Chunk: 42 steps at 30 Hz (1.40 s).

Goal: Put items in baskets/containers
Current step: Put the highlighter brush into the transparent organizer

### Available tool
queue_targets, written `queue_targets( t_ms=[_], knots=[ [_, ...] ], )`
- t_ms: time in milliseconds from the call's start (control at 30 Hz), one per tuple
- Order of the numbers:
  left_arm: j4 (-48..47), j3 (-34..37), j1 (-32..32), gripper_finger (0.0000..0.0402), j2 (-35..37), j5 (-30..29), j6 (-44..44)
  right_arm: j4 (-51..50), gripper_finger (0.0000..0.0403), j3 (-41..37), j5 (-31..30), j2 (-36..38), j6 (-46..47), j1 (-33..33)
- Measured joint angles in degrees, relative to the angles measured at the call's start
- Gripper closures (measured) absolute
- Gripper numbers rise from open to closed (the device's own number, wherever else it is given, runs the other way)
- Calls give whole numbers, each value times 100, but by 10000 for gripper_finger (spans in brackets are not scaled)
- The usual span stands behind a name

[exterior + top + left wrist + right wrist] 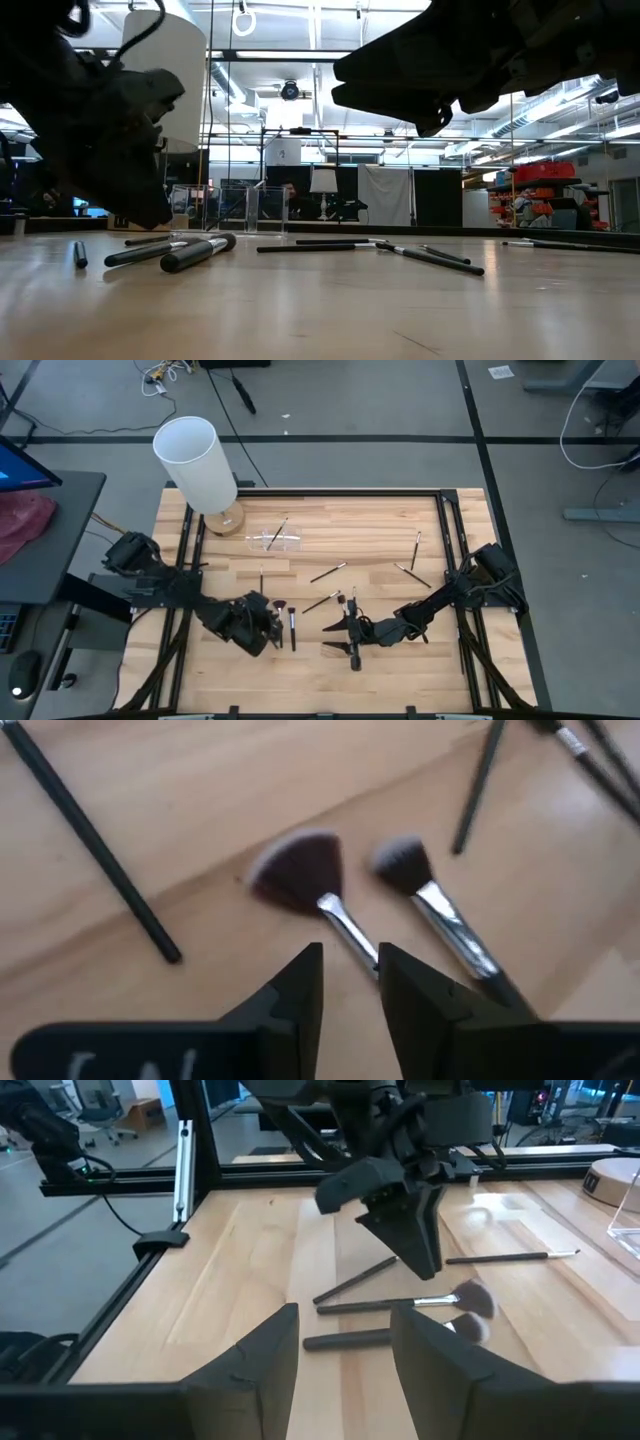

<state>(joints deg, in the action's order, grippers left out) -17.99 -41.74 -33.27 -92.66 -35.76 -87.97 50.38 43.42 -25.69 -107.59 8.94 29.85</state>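
My left gripper [272, 622] points down near the table's near left, open. Its fingertips [310, 975] stand on either side of the silver ferrule and handle [345, 925] of a fan brush [300, 870], which lies flat on the wood; whether they touch it I cannot tell. A second fluffy brush [405, 865] lies beside it. My right gripper [345, 1315] hovers open near the table's middle front, with nothing between its fingers. It faces the left gripper [405, 1220]. The clear holder [272, 541] stands at the far left with one brush in it.
Loose brushes lie across the middle of the table [328, 572] [412, 574] [417, 545] [322, 602]. A thin dark one [90, 840] lies close to the fan brush. A tall white cylinder [195, 460] on a round wooden base stands at the far left corner.
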Motion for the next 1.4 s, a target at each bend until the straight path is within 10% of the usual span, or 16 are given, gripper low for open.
queue_targets(
  t_ms=[367,800,1400],
  knots=[
    [76,-392,63,204,-1,441,887,4,241,-2,0,0,-67,-13],
    [-3483,-2833,-92,234,-1639,-118,328,6,241,-4,0,0,-43,-17],
    [-2718,-1994,-352,179,-1685,-549,-1462,12,241,-4,0,0,-45,-16]
  ],
)
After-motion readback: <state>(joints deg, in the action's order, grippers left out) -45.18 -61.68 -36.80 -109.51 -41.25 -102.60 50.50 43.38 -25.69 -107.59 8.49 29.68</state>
